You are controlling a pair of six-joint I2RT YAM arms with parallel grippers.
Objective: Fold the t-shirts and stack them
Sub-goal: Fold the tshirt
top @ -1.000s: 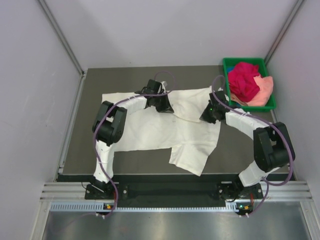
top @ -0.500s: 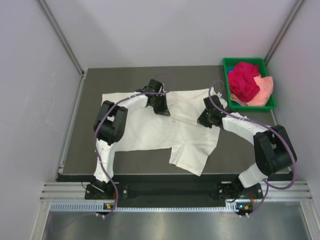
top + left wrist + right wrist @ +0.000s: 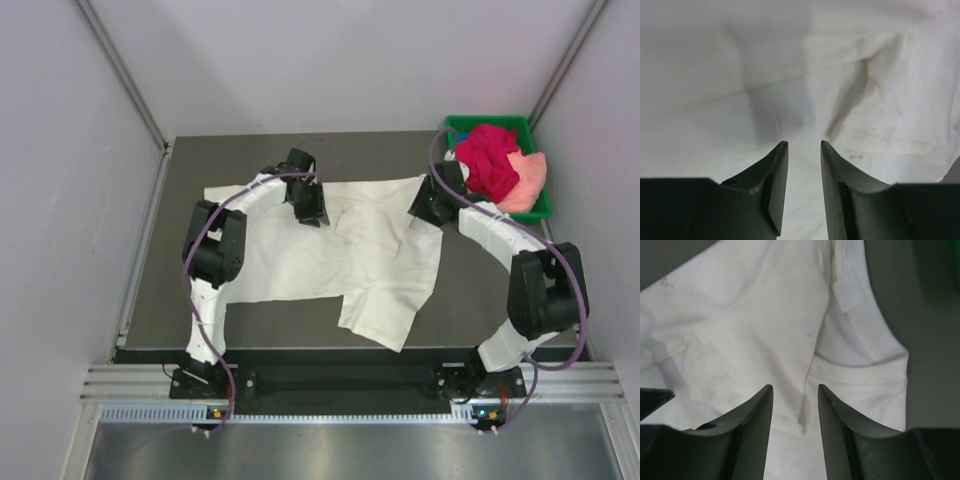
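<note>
A cream-white t-shirt (image 3: 320,260) lies spread on the dark table, with a small flap folded over near its far edge. It fills the left wrist view (image 3: 790,75) and the right wrist view (image 3: 755,330). My left gripper (image 3: 310,212) (image 3: 804,144) is open and empty, low over the shirt's far edge. My right gripper (image 3: 427,207) (image 3: 795,387) is open and empty over the shirt's far right corner, by the collar. A magenta-red t-shirt (image 3: 487,160) and a peach-pink t-shirt (image 3: 528,180) lie crumpled in the green tray.
The green tray (image 3: 500,120) stands at the table's far right corner, just beyond my right gripper. The dark table (image 3: 180,200) is ringed by grey walls. One sleeve of the white shirt hangs near the table's front edge (image 3: 380,325).
Both grippers have moved, the left one to the left and the right one towards the tray. The shirt's raised fold between them now lies flat.
</note>
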